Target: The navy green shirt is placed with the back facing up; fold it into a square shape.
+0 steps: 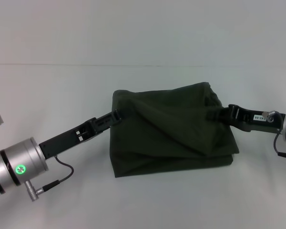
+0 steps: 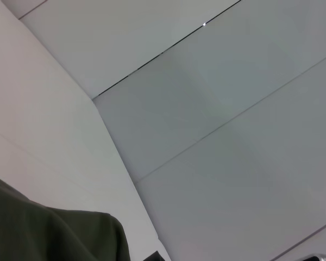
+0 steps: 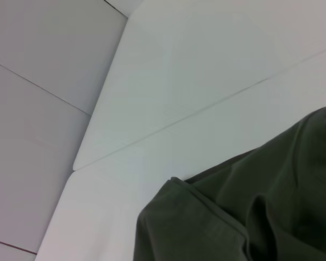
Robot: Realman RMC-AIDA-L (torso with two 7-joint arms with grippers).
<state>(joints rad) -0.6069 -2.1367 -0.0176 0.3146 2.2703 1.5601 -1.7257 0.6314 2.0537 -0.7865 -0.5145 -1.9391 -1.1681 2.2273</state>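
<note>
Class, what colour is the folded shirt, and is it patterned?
Dark olive green, plain, no pattern: the navy green shirt, clearest in the head view.

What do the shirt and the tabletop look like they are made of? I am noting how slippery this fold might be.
The navy green shirt looks like soft matte woven or knit cloth, likely cotton: it creases, drapes and shows no sheen. The table looks like a smooth, hard white surface, perhaps laminate, with thin seams. The left gripper is open and the right gripper pinches the shirt.

Bare table [image 1: 47,95] rings the folded shirt [image 1: 171,129].
</note>
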